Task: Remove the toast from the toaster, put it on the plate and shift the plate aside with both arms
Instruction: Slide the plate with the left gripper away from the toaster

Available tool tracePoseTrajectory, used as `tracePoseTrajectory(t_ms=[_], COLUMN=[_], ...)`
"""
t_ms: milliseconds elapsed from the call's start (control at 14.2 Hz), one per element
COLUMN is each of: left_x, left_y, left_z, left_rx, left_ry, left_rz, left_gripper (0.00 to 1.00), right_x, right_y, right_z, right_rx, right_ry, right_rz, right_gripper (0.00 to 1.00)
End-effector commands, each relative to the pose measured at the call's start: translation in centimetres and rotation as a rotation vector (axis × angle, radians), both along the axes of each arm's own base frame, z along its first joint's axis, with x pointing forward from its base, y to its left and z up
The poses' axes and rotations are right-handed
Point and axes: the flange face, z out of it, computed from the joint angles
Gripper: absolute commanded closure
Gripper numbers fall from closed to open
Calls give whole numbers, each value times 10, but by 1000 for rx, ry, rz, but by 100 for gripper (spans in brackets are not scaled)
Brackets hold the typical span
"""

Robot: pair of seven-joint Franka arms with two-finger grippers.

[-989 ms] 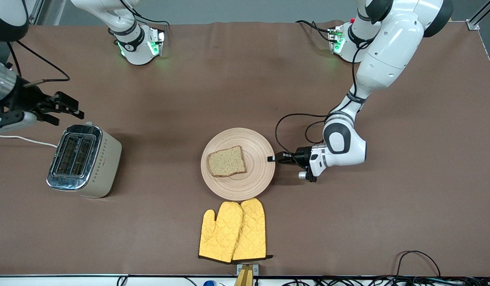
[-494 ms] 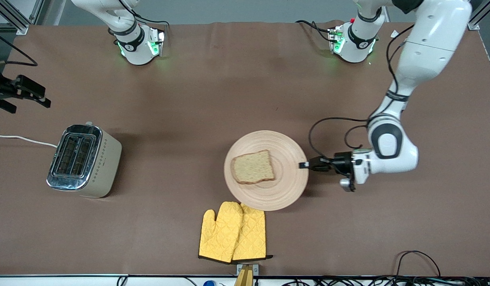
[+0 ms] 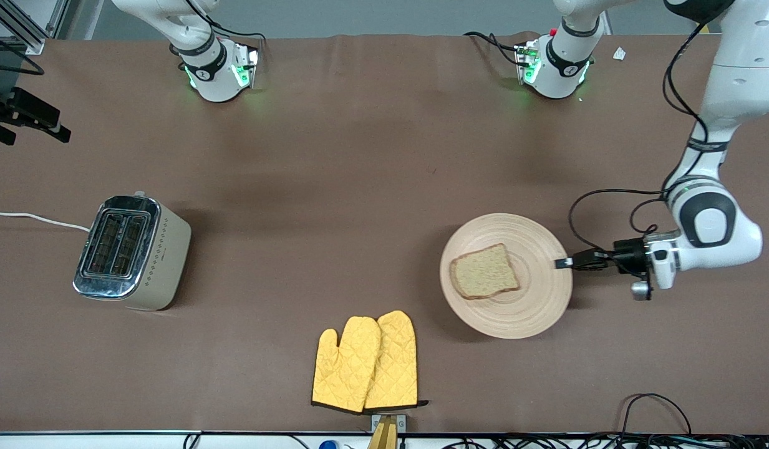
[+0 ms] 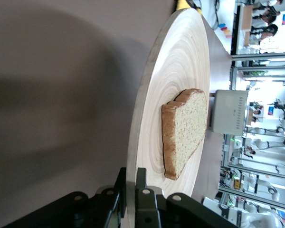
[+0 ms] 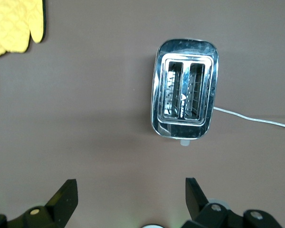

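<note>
The pale wooden plate (image 3: pixel 534 312) lies toward the left arm's end of the table, with the toast (image 3: pixel 484 271) flat on it, a little off centre. My left gripper (image 3: pixel 565 263) is shut on the plate's rim at the side facing the left arm's end. In the left wrist view its two black fingers pinch the rim of the plate (image 4: pixel 152 118) between them, and the toast (image 4: pixel 185 133) lies just past them. My right gripper (image 3: pixel 29 125) hangs open and empty at the right arm's end, above the table beside the toaster (image 5: pixel 185 102). In the right wrist view the right gripper (image 5: pixel 130 199) has its fingers wide apart.
A chrome two-slot toaster (image 3: pixel 131 252) with empty slots stands near the right arm's end, its white cord (image 3: pixel 35 218) trailing off the table. A pair of yellow oven mitts (image 3: pixel 365 368) lies near the front edge. Black cables (image 3: pixel 658 405) loop at the front corner.
The left gripper has carried the plate, toast still on it, from the table's middle toward the left arm's end. The right gripper has drawn back, away from the toaster.
</note>
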Motion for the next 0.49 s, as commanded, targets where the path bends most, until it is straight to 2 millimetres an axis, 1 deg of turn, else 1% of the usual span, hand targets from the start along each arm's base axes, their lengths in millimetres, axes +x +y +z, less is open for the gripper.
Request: tracePoseTrajectory(t_ms=[0, 71, 212, 353, 424], left_x=[-11, -13, -18, -20, -22], left_y=[22, 35, 50, 54, 61], left_z=[8, 8, 1, -4, -9], left_rx=[-16, -11, 7, -3, -6], left_ry=[-2, 0, 0, -12, -23], left_rz=[13, 25, 15, 6, 5], left_gripper=[99, 99, 99, 99, 99], right_x=[6, 7, 6, 6, 5], right_y=[-15, -25, -37, -40, -40], right_z=[1, 1, 1, 0, 0], right_rx=[-48, -65, -72, -72, -72], right_ry=[-47, -54, -55, -48, -47], right_rz=[-48, -61, -34, -38, -37], right_gripper=[0, 0, 0, 0, 0])
